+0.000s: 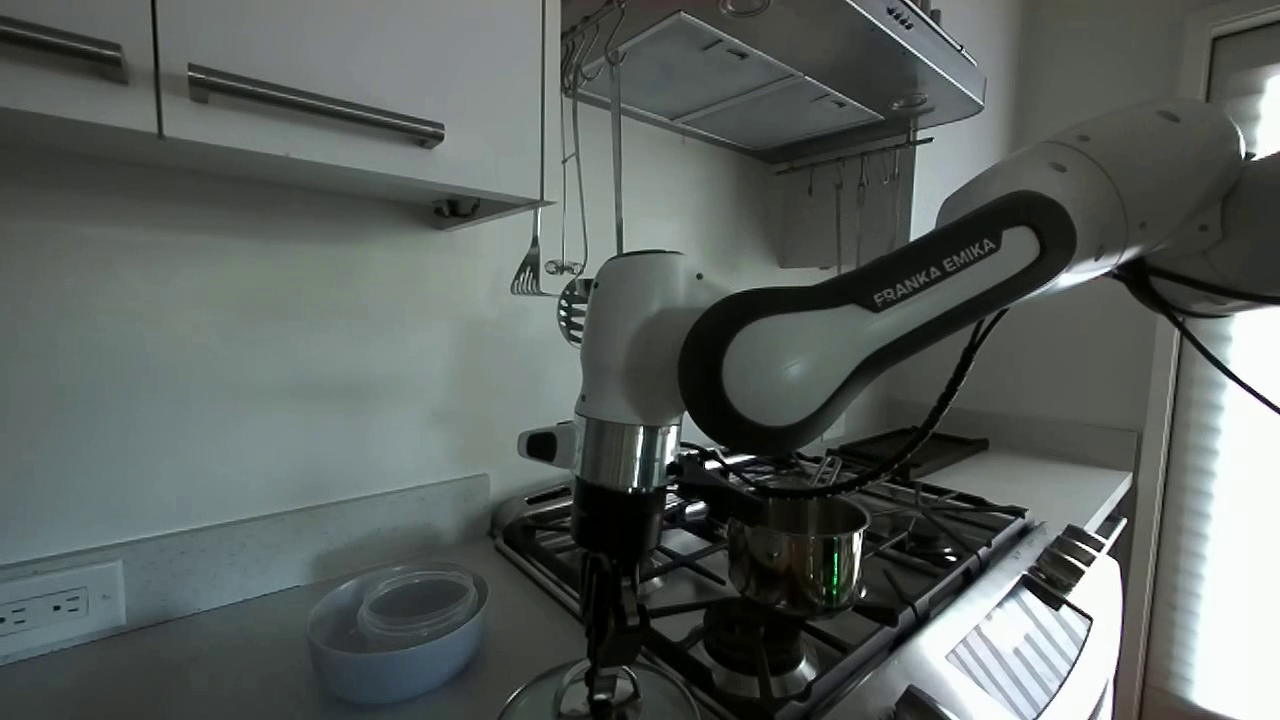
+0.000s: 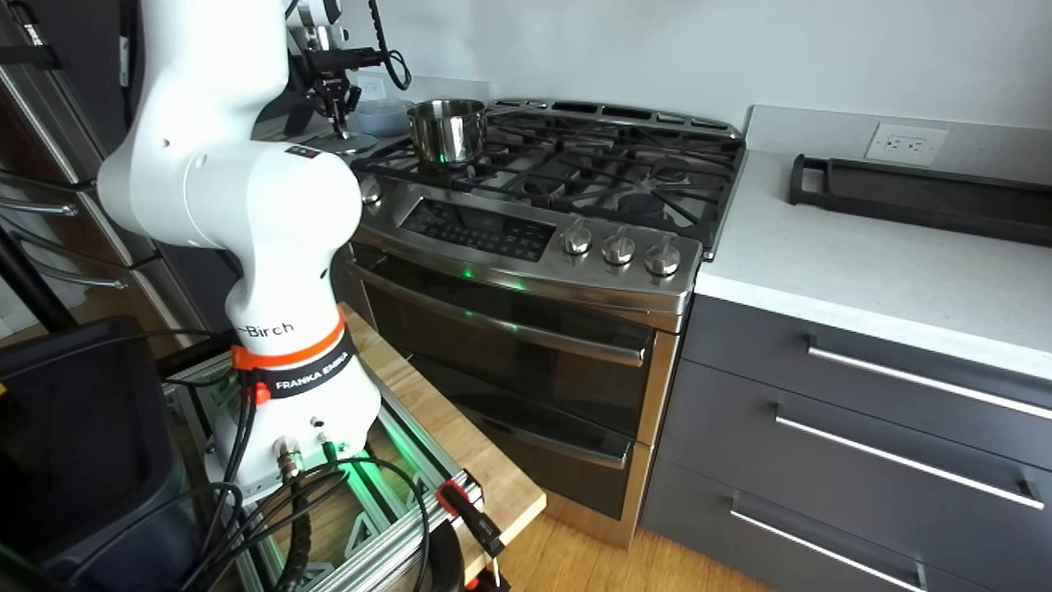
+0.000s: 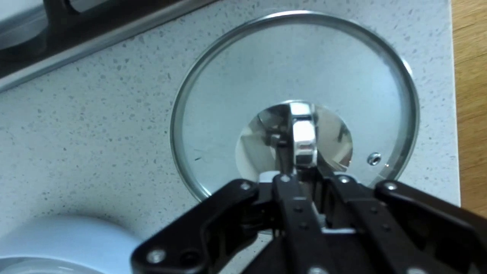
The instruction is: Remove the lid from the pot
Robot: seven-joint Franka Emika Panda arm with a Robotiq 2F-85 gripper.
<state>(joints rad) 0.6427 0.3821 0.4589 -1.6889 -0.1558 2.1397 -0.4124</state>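
The round glass lid with a steel rim [image 1: 535, 700] is at the pale counter beside the stove. It also shows in an exterior view [image 2: 359, 143] and, nearly whole, in the wrist view [image 3: 236, 83]. Its shiny strap handle [image 3: 303, 140] stands between my fingers. My gripper [image 3: 302, 169] points down and looks shut on that handle; it shows in both exterior views [image 1: 602, 685] [image 2: 339, 130]. I cannot tell whether the lid touches the counter. The steel pot [image 1: 795, 565] stands uncovered on a front burner, also seen in an exterior view [image 2: 450, 138]. Its inside bottom is hidden.
Stacked pale bowls [image 1: 395, 660] sit on the counter near the lid, also in the wrist view [image 3: 68, 236]. The stove edge [image 3: 102, 43] runs beside the lid; the counter's edge [image 3: 454, 133] is on its opposite side. A range hood [image 1: 860, 60] hangs above. A black griddle [image 2: 937, 201] lies beyond.
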